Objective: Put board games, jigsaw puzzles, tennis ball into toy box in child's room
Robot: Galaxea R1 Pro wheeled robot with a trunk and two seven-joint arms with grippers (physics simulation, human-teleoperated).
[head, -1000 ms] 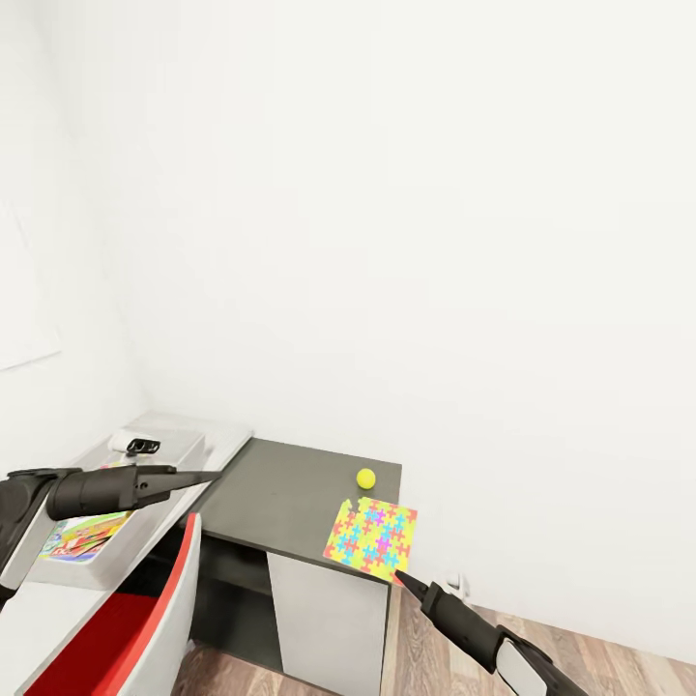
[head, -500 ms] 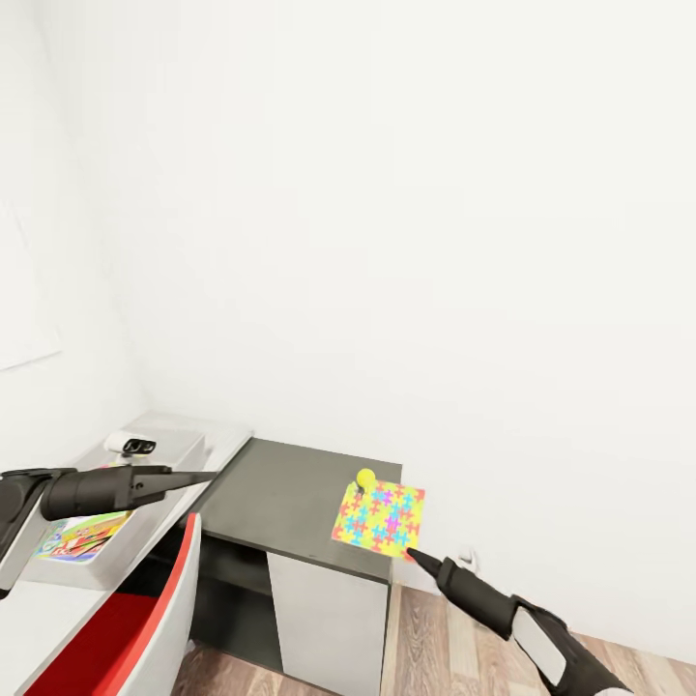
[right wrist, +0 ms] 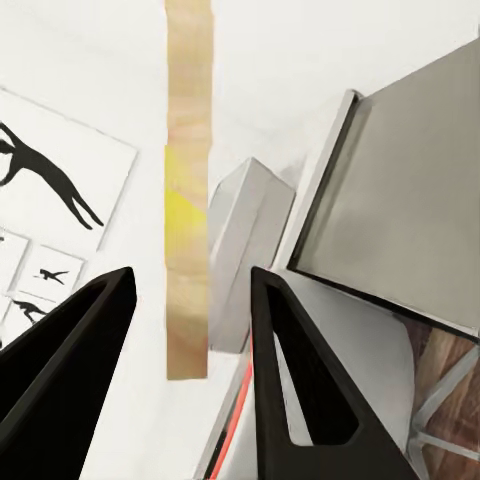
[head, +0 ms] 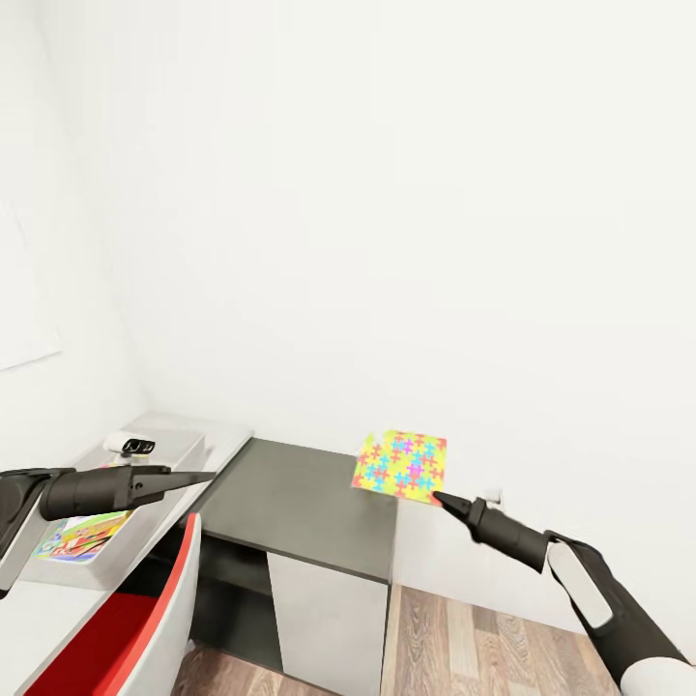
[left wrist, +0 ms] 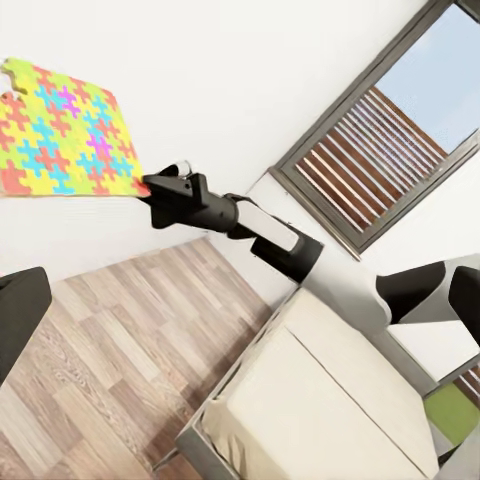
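yellow-pink-blue mosaic jigsaw puzzle (head: 401,465), dark grey table (head: 290,503)

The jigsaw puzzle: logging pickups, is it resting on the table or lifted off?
Lifted. The jigsaw puzzle hangs above the dark table edge, pinched at its corner by the right gripper.

1. The dark grey lower section of the bench (head: 290,503) has the tennis ball on top, hidden behind the puzzle; a tool could not sweep across it freely.
2. The jigsaw puzzle (head: 401,465), pinched at one corner by the right tool (head: 440,499), hangs in the air over that section's far right corner, close to the white wall (head: 435,242) behind it.
3. The left tool (head: 198,477) points out level over the seam between the pale bench section and the dark one, barring a low pass there.
4. Under it sits the toy box (head: 145,527), a colourful board game (head: 82,536) lying flat inside.
5. The red-and-white chair (head: 145,619) crowds the bench's near edge.
6. To the right, wood floor (head: 464,648) lies open.
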